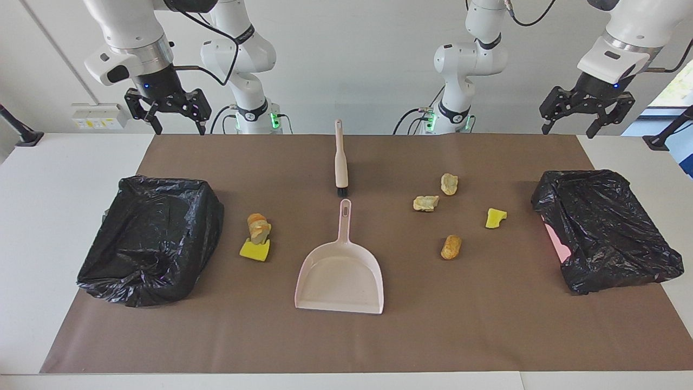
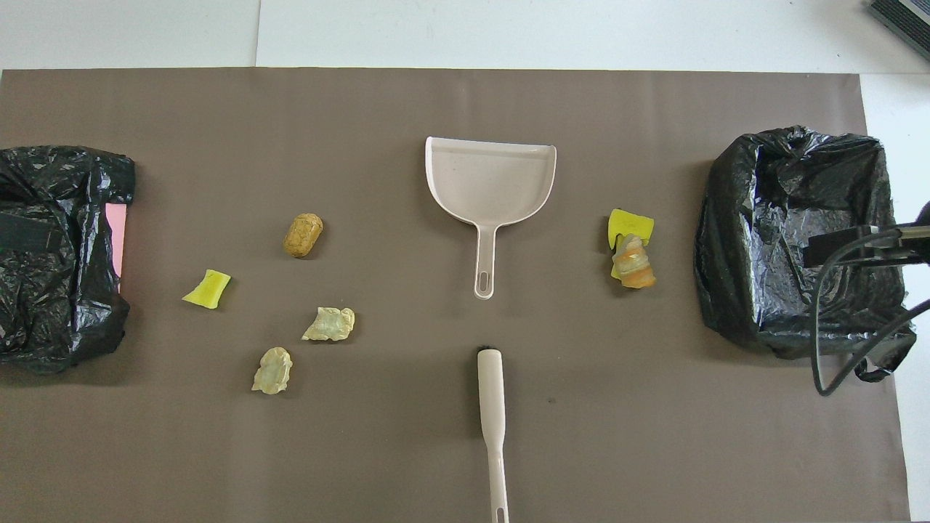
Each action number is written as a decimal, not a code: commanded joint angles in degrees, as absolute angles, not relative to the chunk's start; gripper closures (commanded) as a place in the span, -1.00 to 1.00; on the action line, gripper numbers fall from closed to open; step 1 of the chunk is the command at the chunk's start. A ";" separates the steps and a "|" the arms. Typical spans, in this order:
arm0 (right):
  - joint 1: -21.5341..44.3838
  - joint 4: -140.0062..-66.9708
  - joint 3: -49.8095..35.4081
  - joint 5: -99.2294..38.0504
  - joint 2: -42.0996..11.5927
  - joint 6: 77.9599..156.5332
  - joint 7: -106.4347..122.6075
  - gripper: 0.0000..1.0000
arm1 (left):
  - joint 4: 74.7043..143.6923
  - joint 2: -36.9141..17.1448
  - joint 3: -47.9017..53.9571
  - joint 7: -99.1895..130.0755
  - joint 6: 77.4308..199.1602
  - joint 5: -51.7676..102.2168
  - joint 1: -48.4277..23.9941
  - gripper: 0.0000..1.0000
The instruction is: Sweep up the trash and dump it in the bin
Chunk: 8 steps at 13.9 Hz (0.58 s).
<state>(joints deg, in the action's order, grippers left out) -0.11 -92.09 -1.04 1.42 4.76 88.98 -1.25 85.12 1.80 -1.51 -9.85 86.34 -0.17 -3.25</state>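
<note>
Both claws, left (image 1: 587, 120) and right (image 1: 169, 116), open above table (image 1: 65, 162).

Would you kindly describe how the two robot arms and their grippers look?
Both arms are glossy white with rounded joints and black seam rings, and black cables run along them. The right gripper and left gripper are black, angular two-finger units on silver wrist rings, each with a small blue light. Green lights glow at the bases.

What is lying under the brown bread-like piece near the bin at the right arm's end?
A yellow sponge chunk lies under the bread-like piece, which leans on it. The part of the sponge beneath the bread is covered.
</note>
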 commanded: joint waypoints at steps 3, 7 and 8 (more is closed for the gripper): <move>-0.53 -93.52 -1.32 0.53 6.06 89.30 -1.76 -1.00 | 86.66 3.16 -1.49 -10.02 86.31 -0.53 -3.08 -1.00; -0.53 -93.69 -1.32 0.53 6.33 88.86 -2.89 -1.00 | 86.75 3.25 -1.58 -9.76 85.96 -0.53 -2.81 -1.00; -0.79 -93.34 -1.23 0.44 5.81 89.21 -1.86 -1.00 | 86.92 3.43 -1.58 -9.76 85.00 -0.53 -2.81 -1.00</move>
<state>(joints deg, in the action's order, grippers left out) -0.11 -92.09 -1.05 1.41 4.77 88.98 -1.40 85.13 1.80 -1.84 -9.84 86.03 -0.17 -3.22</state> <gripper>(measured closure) 0.000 0.000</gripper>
